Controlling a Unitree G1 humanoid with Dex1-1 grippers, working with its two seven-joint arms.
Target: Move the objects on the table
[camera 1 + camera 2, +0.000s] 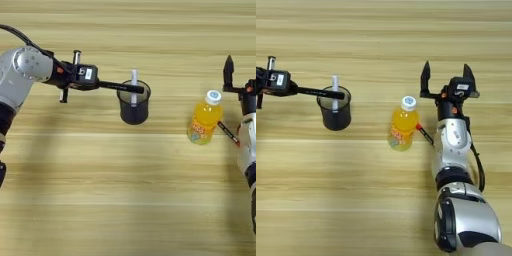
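Note:
My left gripper (pixel 102 84) reaches in from the left, shut on the thick black marker (pixel 125 87). The marker slants down, and its far end is over the rim of a black cup (pixel 134 111). A white stick (pixel 134 82) stands upright in that cup. The thin black pen with a red cap (pixel 425 134) lies on the table (pixel 125 200), between an orange juice bottle (pixel 403 125) and my right forearm, which hides part of it. My right gripper (pixel 447 77) is open with nothing in it, just beyond and right of the bottle.
The bottle stands upright with a white cap, about a hand's width right of the cup. My right arm runs from the near edge up to the gripper. Bare wood lies in front of the cup and bottle.

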